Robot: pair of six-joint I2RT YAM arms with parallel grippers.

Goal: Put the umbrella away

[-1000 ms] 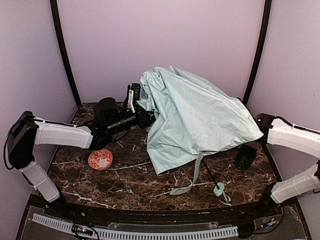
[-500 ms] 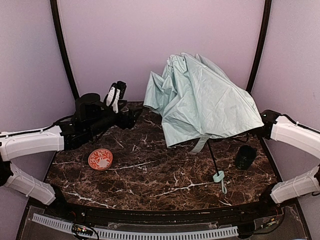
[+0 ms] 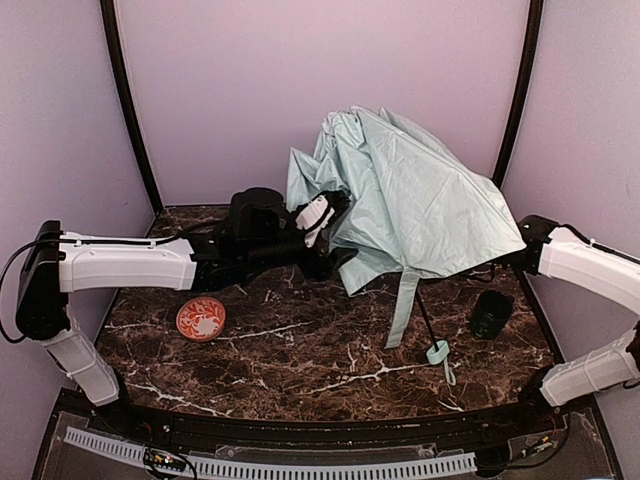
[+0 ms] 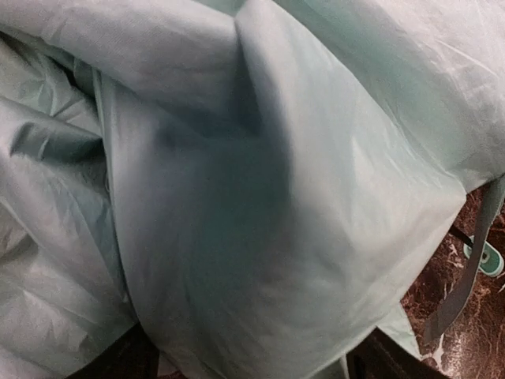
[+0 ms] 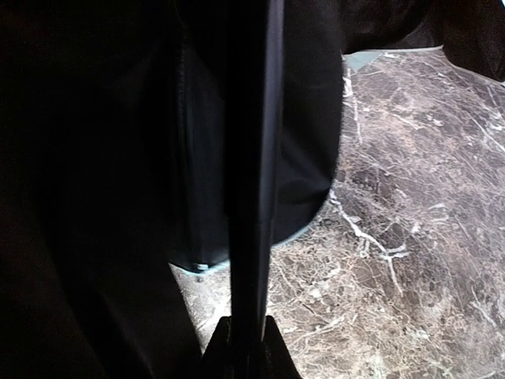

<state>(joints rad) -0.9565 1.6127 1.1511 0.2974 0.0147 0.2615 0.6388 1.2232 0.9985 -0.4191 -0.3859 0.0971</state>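
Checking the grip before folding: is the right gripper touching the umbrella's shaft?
Touching. Right wrist view: the right gripper is closed on the umbrella's black shaft.

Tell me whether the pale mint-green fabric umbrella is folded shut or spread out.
Not folded: the pale mint-green fabric umbrella is loosely spread, crumpled and draping, with its thin black shaft extended.

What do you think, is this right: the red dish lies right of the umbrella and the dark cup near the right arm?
No: the red dish lies left of the umbrella, as the top external view shows. The dark cup is near the right arm.
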